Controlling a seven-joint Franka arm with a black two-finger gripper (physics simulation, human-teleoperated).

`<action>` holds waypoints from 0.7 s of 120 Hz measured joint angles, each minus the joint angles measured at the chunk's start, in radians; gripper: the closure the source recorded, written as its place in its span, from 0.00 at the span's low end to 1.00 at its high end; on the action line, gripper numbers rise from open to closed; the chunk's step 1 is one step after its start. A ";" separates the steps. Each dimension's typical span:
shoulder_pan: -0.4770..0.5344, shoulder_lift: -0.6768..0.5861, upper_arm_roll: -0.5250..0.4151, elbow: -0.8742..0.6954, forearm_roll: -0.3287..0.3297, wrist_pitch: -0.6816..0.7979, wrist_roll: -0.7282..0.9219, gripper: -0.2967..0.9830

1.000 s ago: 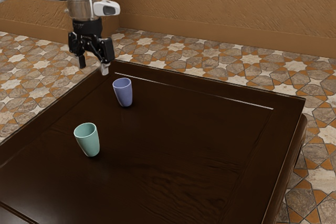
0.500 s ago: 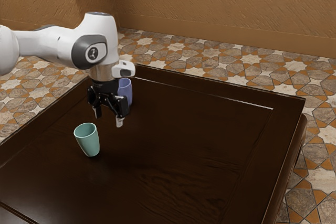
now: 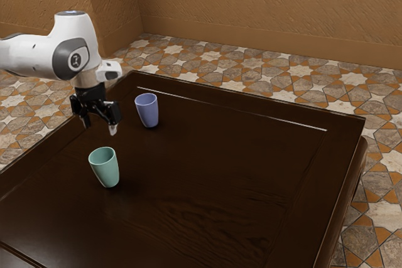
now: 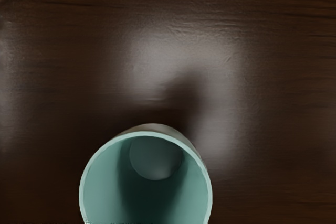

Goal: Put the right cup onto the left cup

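From my station, going left to right in the exterior view, I have the pincer [image 3: 100,127] over the worktop [image 3: 213,174], its two fingers spread and released, apart from both cups. Just right of that and lower down, the teal cup [image 3: 105,169] stands upright, in from the worktop's left edge; my wrist view looks into its round mouth, down to the inner base. Farther right, the blue cup [image 3: 147,111] stands upright near the worktop's far corner, well apart from the teal one.
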 joint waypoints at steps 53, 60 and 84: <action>-0.016 0.004 0.009 -0.145 -0.012 0.111 0.038 0.23; -0.022 0.008 0.008 -0.147 -0.014 0.148 0.034 0.23; -0.034 0.049 0.007 -0.164 -0.017 0.239 0.019 0.23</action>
